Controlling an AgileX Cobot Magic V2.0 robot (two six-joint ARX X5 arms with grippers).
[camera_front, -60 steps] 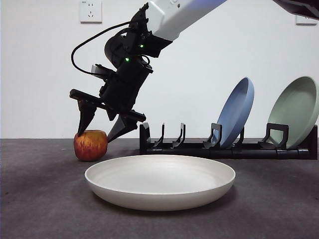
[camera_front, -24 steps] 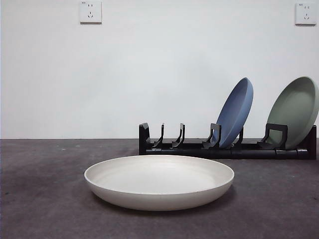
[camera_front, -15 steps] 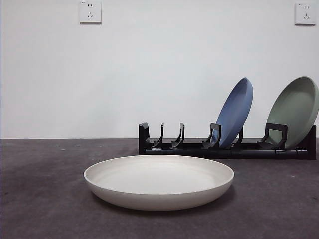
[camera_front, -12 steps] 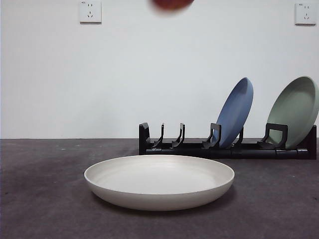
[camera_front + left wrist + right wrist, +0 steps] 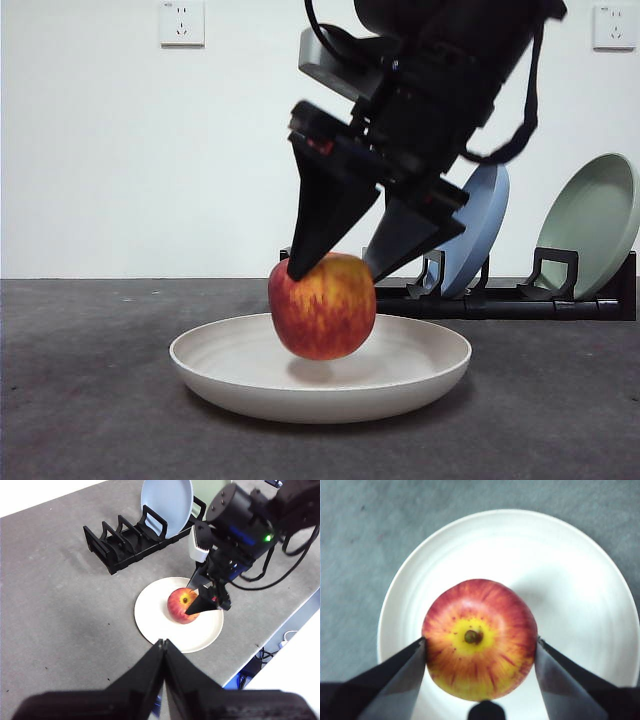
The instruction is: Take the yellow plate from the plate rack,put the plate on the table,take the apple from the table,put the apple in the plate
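Front view: even, diffuse light, white wall bright, no hard glare. Soft shadow under apple (image 5: 322,305) on yellow plate (image 5: 320,378); faint shadow beneath plate on bench (image 5: 90,400). Right end effector (image 5: 333,268) reads as dark silhouette, detail lost. Right wrist view: plate overexposed, near blown white; apple sharp, jaws blurred. Left wrist view: own jaws out of focus.

The yellow plate (image 5: 320,372) sits on the table (image 5: 80,400), in front of the plate rack (image 5: 500,298). The apple (image 5: 322,306) hangs just above the plate's centre, between the right gripper's (image 5: 334,266) jaws. Two plates stand in the rack's right-hand slots; its left slots are behind the apple.
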